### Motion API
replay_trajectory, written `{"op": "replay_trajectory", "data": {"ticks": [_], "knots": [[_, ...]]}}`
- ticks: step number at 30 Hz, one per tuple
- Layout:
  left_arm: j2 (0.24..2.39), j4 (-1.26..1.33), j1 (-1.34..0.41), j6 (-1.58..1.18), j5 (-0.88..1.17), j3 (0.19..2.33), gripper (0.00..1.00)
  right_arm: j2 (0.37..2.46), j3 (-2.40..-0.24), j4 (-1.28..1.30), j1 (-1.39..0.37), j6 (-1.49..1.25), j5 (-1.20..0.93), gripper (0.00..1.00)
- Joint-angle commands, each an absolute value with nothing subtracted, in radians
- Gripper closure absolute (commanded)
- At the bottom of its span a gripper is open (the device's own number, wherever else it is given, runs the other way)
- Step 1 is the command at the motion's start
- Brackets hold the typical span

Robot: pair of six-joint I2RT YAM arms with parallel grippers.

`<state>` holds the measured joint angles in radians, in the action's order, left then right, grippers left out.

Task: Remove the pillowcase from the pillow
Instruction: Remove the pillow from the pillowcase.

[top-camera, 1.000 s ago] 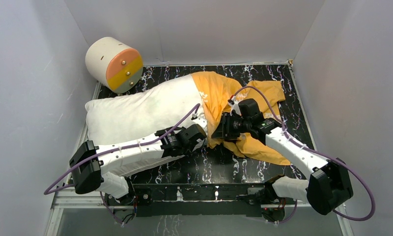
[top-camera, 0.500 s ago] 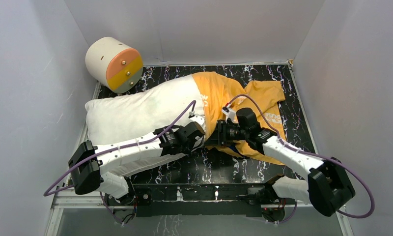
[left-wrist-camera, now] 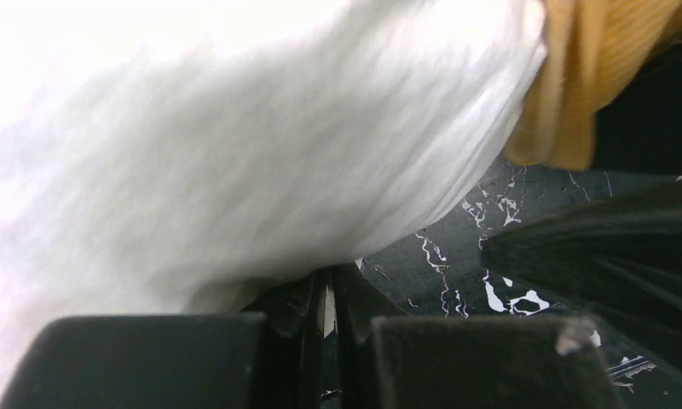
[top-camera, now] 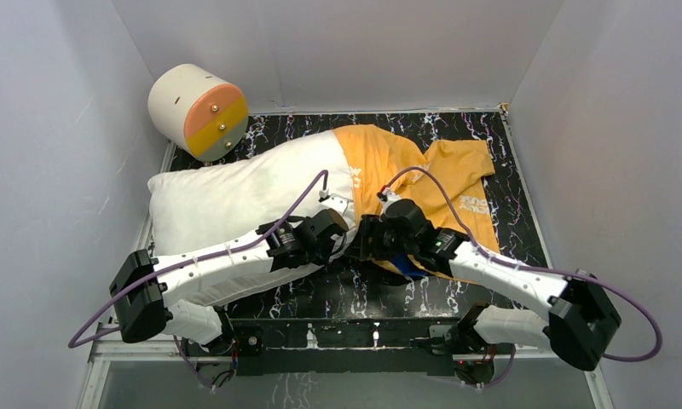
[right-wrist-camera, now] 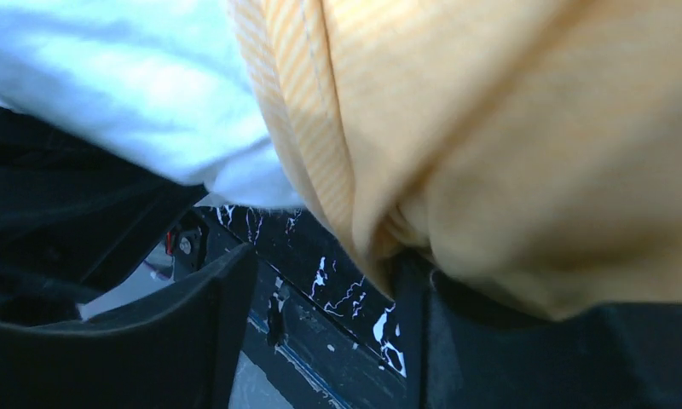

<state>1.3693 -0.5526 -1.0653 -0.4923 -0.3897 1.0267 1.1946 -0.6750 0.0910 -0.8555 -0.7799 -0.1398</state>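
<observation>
1. The pillow (top-camera: 235,196) lies across the counter (top-camera: 346,298) from 9 o'clock to the middle. Its 3 o'clock end sits inside the pillowcase (top-camera: 389,158), orange face out, and the slack cloth trails flat toward 3 o'clock. A sliver of blue shows at the case's 6 o'clock edge.
2. My left gripper (left-wrist-camera: 325,285) has its fingers drawn narrow, tips tucked under the pillow's 6 o'clock edge, near the case's mouth. They look to be nipping a fold of the white cover, though the blur leaves me short of certain.
3. My right gripper (right-wrist-camera: 325,264) has its fingers wide and holds nothing. The orange hem hangs over one finger and into the gap, and bare counter shows between the fingers.
4. I judge the case thin, light and limp. It will bunch and stretch rather than slide off as one piece, and cloth on cloth will drag.
5. The pillow is soft and light too, so it will follow any pull unless it is pinned.
6. I would take hold of the doubled hem at the mouth, on the 6 o'clock side, catching the case layer only. Then I would draw it low toward 3 o'clock.
7. The risks are pinching pillow along with the hem, or the far 12 o'clock side cinching tight.
</observation>
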Motion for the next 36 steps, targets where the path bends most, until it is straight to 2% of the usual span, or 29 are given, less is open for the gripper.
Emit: {"op": "replay_trajectory", "data": {"ticks": [1,3,4,7,11,15,16,17,18,19,20,23,27,28,30,32,33,36], "knots": [[1.298,-0.546,-1.045,-0.517,-0.475,1.015,1.00,1.050,-0.734,0.296,-0.863,-0.842,0.090,0.25],[1.291,-0.536,-1.045,-0.512,-0.472,1.010,0.99,0.996,-0.751,0.416,-0.863,-0.960,0.218,0.08],[1.290,-0.532,-1.045,-0.508,-0.469,1.008,0.98,0.970,-0.756,0.472,-0.862,-1.017,0.279,0.03],[1.294,-0.530,-1.043,-0.503,-0.465,1.012,0.98,0.897,-0.736,0.578,-0.863,-1.183,0.414,0.01],[1.300,-0.530,-1.043,-0.504,-0.459,1.012,0.98,0.791,-0.677,0.594,-0.863,-1.342,0.485,0.01],[1.299,-0.530,-1.043,-0.505,-0.458,1.013,0.90,0.700,-0.580,0.562,-0.863,-1.491,0.549,0.02],[1.298,-0.523,-1.043,-0.493,-0.447,1.013,0.83,0.683,-0.558,0.523,-0.861,-1.508,0.560,0.02],[1.299,-0.505,-1.043,-0.450,-0.416,1.013,0.72,0.665,-0.536,0.484,-0.862,-1.519,0.569,0.03],[1.301,-0.497,-1.043,-0.403,-0.378,1.015,0.54,0.656,-0.515,0.425,-0.861,-1.520,0.574,0.04],[1.305,-0.499,-1.043,-0.375,-0.370,1.018,0.40,0.652,-0.492,0.365,-0.861,-1.524,0.577,0.05],[1.309,-0.503,-1.043,-0.353,-0.378,1.022,0.30,0.657,-0.472,0.316,-0.860,-1.533,0.580,0.09],[1.329,-0.508,-1.043,-0.273,-0.397,1.032,0.12,0.706,-0.452,0.237,-0.846,-1.549,0.612,0.34],[1.372,-0.509,-1.043,-0.197,-0.445,1.036,0.07,0.774,-0.487,0.168,-0.752,-1.460,0.553,0.63],[1.387,-0.511,-1.043,-0.189,-0.471,1.032,0.07,0.787,-0.500,0.161,-0.717,-1.441,0.504,0.77],[1.419,-0.520,-1.043,-0.191,-0.536,1.027,0.09,0.804,-0.525,0.174,-0.652,-1.405,0.426,0.91],[1.464,-0.549,-1.043,-0.228,-0.635,1.024,0.16,0.809,-0.560,0.226,-0.619,-1.363,0.430,0.95],[1.493,-0.587,-1.040,-0.265,-0.689,1.028,0.24,0.809,-0.588,0.272,-0.612,-1.339,0.458,0.96],[1.574,-0.676,-1.017,-0.348,-0.744,1.035,0.38,0.811,-0.694,0.436,-0.605,-1.268,0.608,0.96]]}}
